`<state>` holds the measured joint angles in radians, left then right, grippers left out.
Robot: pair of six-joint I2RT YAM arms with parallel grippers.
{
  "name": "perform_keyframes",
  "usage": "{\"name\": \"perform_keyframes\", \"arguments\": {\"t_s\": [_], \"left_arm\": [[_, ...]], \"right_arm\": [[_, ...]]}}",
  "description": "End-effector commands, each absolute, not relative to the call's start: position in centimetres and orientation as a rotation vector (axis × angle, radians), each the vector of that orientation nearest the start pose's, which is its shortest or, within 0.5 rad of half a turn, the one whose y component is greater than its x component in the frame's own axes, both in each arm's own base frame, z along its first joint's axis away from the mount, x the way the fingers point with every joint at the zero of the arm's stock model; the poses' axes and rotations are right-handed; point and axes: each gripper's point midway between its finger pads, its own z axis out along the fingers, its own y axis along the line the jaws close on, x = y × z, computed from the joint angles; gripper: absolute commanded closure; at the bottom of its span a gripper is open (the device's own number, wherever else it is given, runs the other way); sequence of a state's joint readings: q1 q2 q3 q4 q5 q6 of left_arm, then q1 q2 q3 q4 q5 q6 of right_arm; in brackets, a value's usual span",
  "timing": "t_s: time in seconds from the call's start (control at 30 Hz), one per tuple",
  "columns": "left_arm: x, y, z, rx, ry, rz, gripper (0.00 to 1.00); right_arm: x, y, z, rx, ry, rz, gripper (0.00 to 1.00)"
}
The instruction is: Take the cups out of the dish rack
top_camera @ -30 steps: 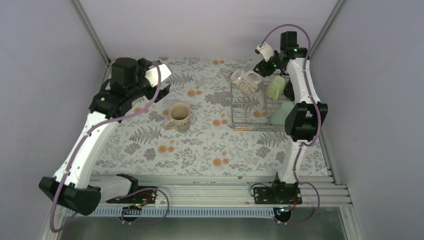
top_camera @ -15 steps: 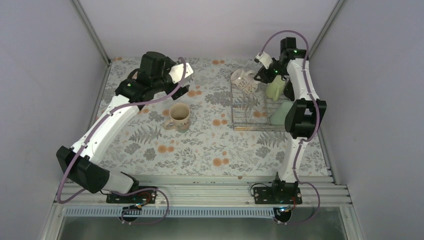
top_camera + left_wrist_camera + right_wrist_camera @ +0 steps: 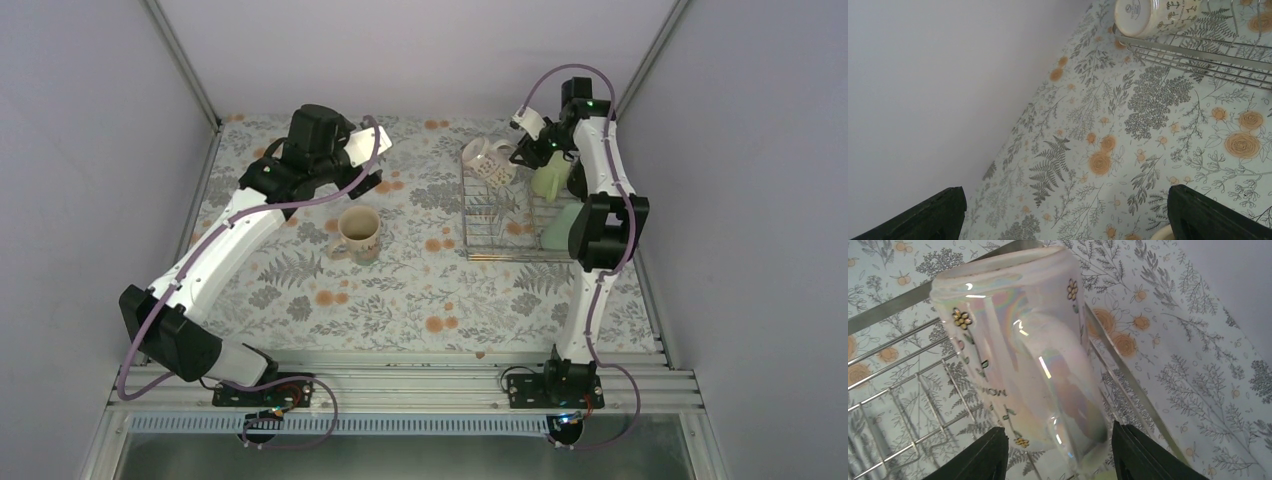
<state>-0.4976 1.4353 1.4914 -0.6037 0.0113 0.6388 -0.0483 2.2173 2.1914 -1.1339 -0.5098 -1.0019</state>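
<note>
Soft, even light; iridescent glare on cup (image 3: 1023,355)

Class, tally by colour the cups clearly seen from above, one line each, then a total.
Patterned: 2, the rack mug and the table mug
Pale green: 1, the pale green mug
Green: 1, the green tumbler
Total: 4
Any cup hidden by the right arm is uncounted.

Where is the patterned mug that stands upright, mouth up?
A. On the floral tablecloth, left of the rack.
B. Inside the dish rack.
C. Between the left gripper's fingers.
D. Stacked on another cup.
A: the patterned mug stands on the tablecloth, apart from the dish rack, and the left gripper is open with nothing between its fingers.
</note>
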Motion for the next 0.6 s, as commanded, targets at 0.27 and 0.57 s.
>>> {"name": "perform_keyframes", "arguments": {"t_s": [0.27, 0.57], "left_arm": [[38.5, -21.0, 31.5, 1.129, 1.795, 0.083, 0.00], [38.0, -20.9, 31.7, 1.132, 1.787, 0.077, 0.00]], "right_arm": [[54.9, 5.4, 15.5, -1.307, 2.140, 0.275, 0.66], [52.2, 5.8, 17.7, -1.342, 2.114, 0.308, 0.83]]}}
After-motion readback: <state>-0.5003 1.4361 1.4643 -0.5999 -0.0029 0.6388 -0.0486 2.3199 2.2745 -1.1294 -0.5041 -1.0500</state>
